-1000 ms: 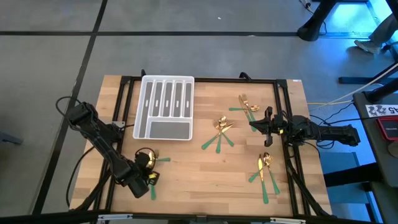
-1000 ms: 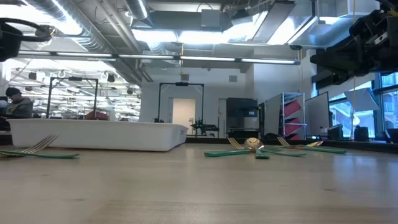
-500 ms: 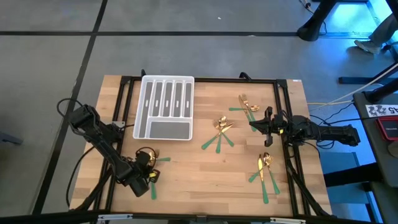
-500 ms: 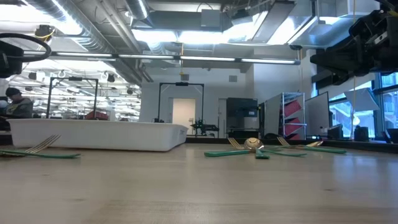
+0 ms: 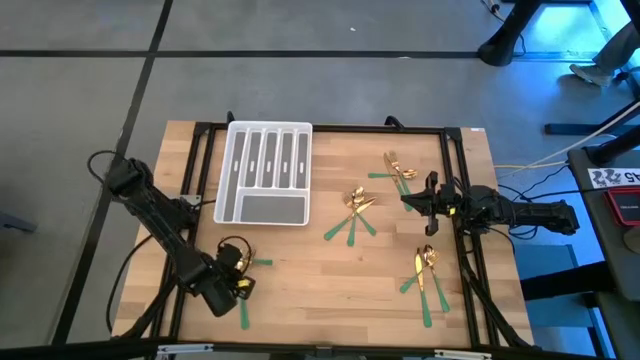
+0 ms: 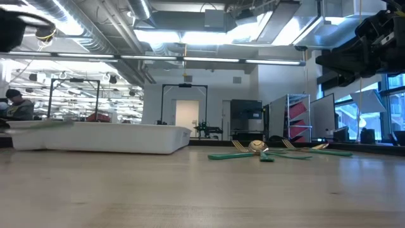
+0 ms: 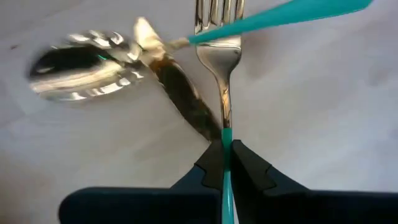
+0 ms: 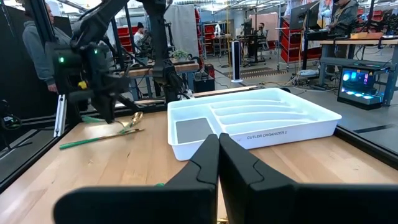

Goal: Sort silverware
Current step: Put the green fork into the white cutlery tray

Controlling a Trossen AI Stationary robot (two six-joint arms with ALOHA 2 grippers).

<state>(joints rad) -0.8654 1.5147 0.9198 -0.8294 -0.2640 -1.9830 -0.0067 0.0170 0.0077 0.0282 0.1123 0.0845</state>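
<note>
- My left tool [image 7: 226, 163] had clamped the fork [image 7: 222, 74] by its green handle, in line with the fingers.
- The tray [image 5: 265, 170] lay toward the worktop's far edge.
- The right tool [image 5: 430, 204] waited closed.

The wooden table [image 5: 330, 280], edged by a black frame, carried a white cutlery organizer [image 5: 265, 172] toward its far left side. Gold-headed, green-handled silverware lay on the boards in groups: a crossed cluster near the middle, a small group [image 5: 395, 168] toward the far right, another group [image 5: 428, 276] at the near right, and a few pieces [image 5: 244, 285] at the near left, among them a spoon [image 7: 78, 65] and a knife [image 7: 177, 93].
</note>
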